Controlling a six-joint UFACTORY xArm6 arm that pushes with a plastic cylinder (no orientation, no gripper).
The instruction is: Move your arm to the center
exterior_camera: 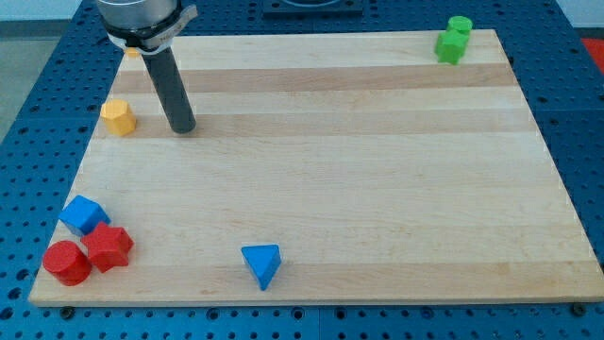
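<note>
Beside my tip (182, 127), yellow hexagonal block (118, 117) on pale wood.

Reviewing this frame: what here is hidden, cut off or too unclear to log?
- Small orange bit, camera view: mostly behind the arm's housing; shape unreadable.
- Arm above the rod: cut off by the view's top edge.
- Two green blocks, the view's top right: touching, far off; shapes unclear.
- My tip shows, just right of the yellow block, apart from it.

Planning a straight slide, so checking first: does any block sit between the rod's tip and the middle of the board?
Nothing visible does. My tip stands near the view's top left, just right of the yellow block; the board toward its middle shows only wood.
</note>
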